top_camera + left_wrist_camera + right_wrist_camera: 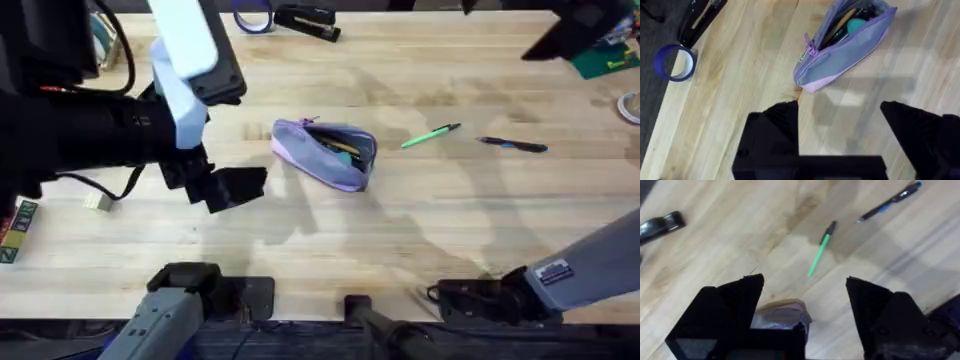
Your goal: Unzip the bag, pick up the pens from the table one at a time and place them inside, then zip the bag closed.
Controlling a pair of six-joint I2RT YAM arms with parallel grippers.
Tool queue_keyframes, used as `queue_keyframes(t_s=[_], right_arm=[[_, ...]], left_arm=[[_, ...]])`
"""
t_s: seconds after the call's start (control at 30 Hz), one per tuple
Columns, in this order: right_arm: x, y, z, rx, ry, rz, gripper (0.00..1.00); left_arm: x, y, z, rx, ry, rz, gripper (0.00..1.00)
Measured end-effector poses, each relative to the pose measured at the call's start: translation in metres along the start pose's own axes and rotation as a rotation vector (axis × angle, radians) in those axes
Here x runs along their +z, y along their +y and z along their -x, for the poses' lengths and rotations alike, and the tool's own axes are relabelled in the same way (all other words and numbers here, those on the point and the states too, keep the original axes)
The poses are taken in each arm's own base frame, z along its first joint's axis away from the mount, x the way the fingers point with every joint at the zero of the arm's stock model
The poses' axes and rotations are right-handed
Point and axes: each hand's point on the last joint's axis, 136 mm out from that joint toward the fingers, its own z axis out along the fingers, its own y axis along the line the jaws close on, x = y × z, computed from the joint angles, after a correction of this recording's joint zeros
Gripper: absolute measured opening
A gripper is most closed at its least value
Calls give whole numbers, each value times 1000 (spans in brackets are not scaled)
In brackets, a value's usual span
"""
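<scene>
Bag [325, 152] sits mid-table, unzipped, apparently some items already inside. Green pen [431, 136] and dark pen [512, 145] lie at its three o'clock, still to load. Left gripper [839, 131] and right gripper [805, 305] both spread wide, empty.

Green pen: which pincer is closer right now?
Right, probably. The right pincer hovers near the table's far edge with the green pen just ahead. The left pincer sits on the bag's far side from it.
</scene>
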Motion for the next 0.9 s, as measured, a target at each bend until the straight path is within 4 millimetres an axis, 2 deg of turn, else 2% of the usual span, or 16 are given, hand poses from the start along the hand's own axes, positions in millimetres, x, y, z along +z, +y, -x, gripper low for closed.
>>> queue_keyframes(t_s=[0.17,0.33,0.77,0.9], right_arm=[[14,-17,3,41,30,-57,995],[38,-29,-8,36,76,-135,993],[109,-6,-37,109,169,-77,992],[127,-5,-47,131,199,-72,991]], left_arm=[[0,0,0,0,0,0,993],[0,0,0,0,0,0,993],[0,0,0,0,0,0,993],[0,0,0,0,0,0,993]])
